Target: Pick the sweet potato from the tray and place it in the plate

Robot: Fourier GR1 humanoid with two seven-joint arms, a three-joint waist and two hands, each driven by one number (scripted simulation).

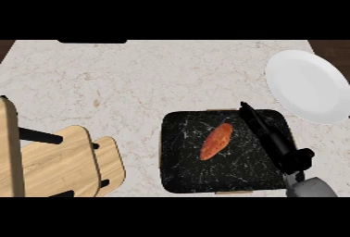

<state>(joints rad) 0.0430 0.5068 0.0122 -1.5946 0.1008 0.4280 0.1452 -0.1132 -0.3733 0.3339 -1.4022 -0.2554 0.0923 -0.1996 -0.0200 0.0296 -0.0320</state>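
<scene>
right hand (268, 133) is in over the tray (183, 176) now, coming up from the lower right corner of the head view, grey forearm just showing at the bottom edge. fingers are stretched out straight, pointing up and to the left along the tray's right side — nothing curled, nothing held, so that hand is open. the fingertips sit near the tray's upper right corner, over the dark surface

the sweet potato (216, 141) lies on the tray, close to the middle, an orange-red lump tilted so its upper end leans right and its lower end points down-left. it's just beside the hand, to the hand's left, with a strip of dark tray showing between them — apart, not touching

the tray itself is black with pale speckled veining, squarish with rounded corners, sitting flat on the light marbled tabletop (137, 78). small tan tabs peek out at its top and bottom edges

the plate (308, 85) is white and round, up at the right edge of the tabletop, above and to the right of the tray, clear of it

over on the left there's a wooden tiered shelf, pale slatted wood with dark bars, overlapping the tabletop's lower left edge, well apart from the tray

left hand isn't showing anywhere in this view
</scene>
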